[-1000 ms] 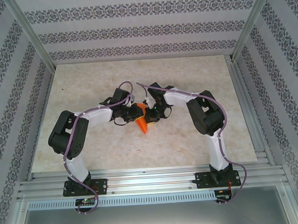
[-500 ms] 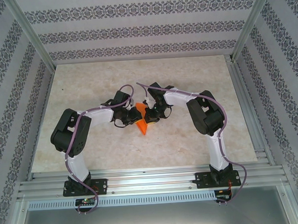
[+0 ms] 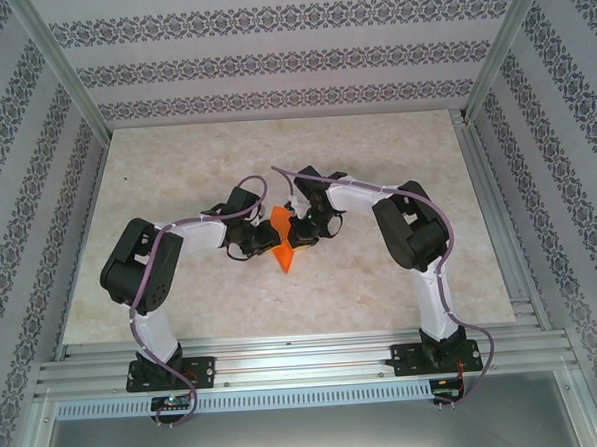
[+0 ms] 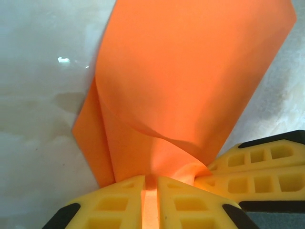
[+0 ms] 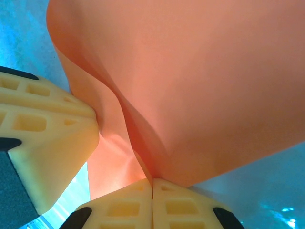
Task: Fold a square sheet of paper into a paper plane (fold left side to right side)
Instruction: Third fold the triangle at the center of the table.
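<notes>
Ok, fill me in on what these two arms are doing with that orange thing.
Both arms are working on one piece of orange paper over the middle of the table. The left gripper and the right gripper are each shut on it, pinching close together. The paper is already folded into several layers, with a pointed end toward the arm bases. Its loose layers bow outward rather than lying flat.

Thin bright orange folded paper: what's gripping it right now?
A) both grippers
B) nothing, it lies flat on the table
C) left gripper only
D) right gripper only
A: the left gripper and the right gripper are each shut on the thin bright orange folded paper, which each wrist view shows pinched at the fingertips.
</notes>
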`<act>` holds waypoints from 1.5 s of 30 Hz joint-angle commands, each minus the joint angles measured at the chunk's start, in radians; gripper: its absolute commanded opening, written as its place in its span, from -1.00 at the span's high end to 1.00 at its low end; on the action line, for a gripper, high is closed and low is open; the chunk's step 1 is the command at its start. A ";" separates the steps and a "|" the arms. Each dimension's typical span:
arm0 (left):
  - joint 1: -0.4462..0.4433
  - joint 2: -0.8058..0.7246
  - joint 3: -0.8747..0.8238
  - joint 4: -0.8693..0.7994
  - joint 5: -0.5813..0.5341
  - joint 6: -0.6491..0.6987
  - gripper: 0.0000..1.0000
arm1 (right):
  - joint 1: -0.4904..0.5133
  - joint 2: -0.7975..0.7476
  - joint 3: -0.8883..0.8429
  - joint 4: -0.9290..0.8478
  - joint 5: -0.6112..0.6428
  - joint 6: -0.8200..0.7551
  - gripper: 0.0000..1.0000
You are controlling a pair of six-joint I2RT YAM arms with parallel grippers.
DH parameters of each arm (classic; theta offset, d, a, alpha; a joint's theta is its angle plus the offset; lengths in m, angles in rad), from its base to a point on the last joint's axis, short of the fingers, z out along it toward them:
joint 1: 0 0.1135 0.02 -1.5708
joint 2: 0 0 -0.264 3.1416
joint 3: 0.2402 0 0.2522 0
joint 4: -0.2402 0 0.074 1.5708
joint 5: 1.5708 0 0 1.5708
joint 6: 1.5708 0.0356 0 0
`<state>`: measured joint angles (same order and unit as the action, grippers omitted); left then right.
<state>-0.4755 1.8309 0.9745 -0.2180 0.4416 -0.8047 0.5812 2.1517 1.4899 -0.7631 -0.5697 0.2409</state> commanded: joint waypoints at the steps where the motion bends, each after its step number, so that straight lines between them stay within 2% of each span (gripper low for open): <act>1: -0.012 -0.031 -0.019 -0.040 -0.022 0.024 0.72 | 0.015 -0.009 0.024 -0.027 -0.009 -0.014 0.85; 10: -0.013 -0.056 -0.031 -0.032 -0.018 0.016 0.67 | 0.020 -0.019 0.029 -0.031 -0.002 -0.012 0.85; 16: -0.003 -0.163 0.004 -0.112 -0.051 0.056 0.31 | 0.020 -0.001 0.030 -0.041 0.001 -0.016 0.85; 19: 0.029 -0.186 0.024 -0.150 -0.071 0.084 0.21 | 0.020 0.000 0.027 -0.036 0.002 -0.015 0.85; 24: 0.093 -0.110 0.092 -0.116 -0.018 0.107 0.36 | 0.020 0.000 0.029 -0.036 0.004 -0.018 0.85; 34: 0.100 0.202 0.405 -0.133 0.093 0.156 0.61 | 0.022 -0.002 0.024 -0.035 0.010 -0.018 0.85; 38: 0.099 0.278 0.432 -0.123 0.105 0.146 0.64 | 0.023 -0.008 0.024 -0.027 0.006 -0.014 0.85; 45: 0.099 0.317 0.404 -0.121 0.085 0.154 0.66 | 0.025 -0.034 0.024 -0.015 -0.009 -0.005 0.85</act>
<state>-0.3752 2.1231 1.3861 -0.3305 0.5381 -0.6804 0.5896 2.1517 1.4967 -0.7918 -0.5697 0.2375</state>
